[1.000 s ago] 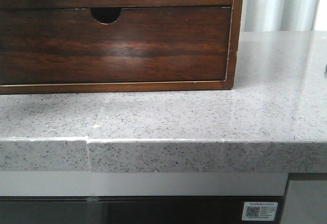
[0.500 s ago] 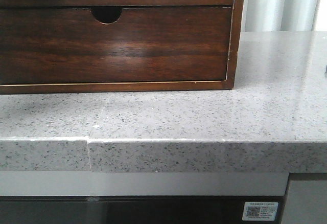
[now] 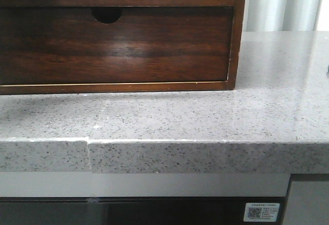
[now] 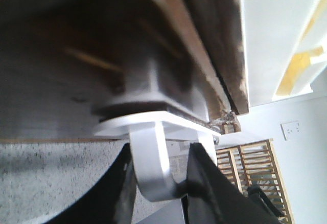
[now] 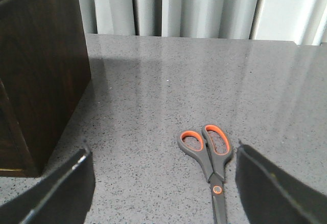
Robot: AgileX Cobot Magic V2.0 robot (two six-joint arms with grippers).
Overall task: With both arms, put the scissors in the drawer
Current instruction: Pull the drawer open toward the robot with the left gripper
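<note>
Little is done: the scissors lie on the bench between the wide-open right tool, the left tool grips a pale handle, and the drawer is only partly seen.

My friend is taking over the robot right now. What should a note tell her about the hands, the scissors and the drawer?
Left gripper: closed around a white handle on the dark wood cabinet's upper drawer.
Right gripper: open and empty, hovering over the counter.
Scissors: flat on the counter between the right gripper's fingers, grey with orange handle loops, beside the cabinet.
Drawer: the front view shows the notched drawer front, shut, and part of the upper drawer's front above it; whether the task's drawer is open cannot be told.
Done: handle gripped.
Left: pick up scissors, put them in, close.
</note>
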